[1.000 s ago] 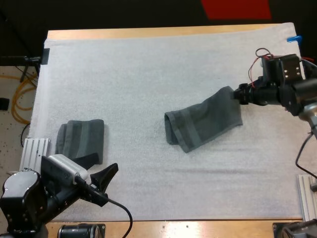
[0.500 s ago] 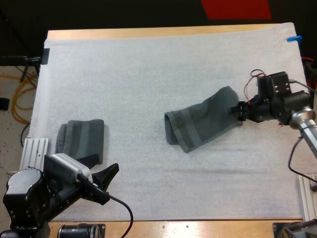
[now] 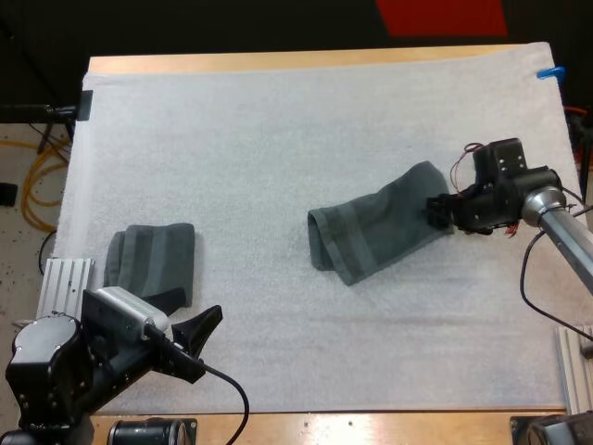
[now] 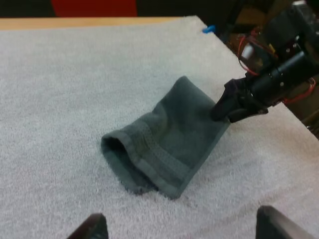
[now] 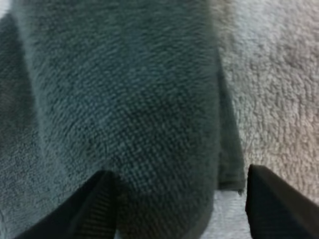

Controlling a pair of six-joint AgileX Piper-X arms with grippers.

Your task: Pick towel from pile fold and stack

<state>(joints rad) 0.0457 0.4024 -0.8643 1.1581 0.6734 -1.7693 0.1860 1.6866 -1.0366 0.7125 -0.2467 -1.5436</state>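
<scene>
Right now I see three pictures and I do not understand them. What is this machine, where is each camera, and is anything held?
It is a robot with two arms at a wooden table covered by a white mat. One picture looks down from behind the arms. The other two come from a camera on each arm's wrist. Each arm ends in a gripper with two black fingers. Two dark towels lie on the mat: a folded towel near the left gripper, and a middle towel. The right gripper is at the middle towel's right edge, with its fingers apart on either side of that edge, not yet pressing. The left gripper is open too. Nothing is held.
</scene>
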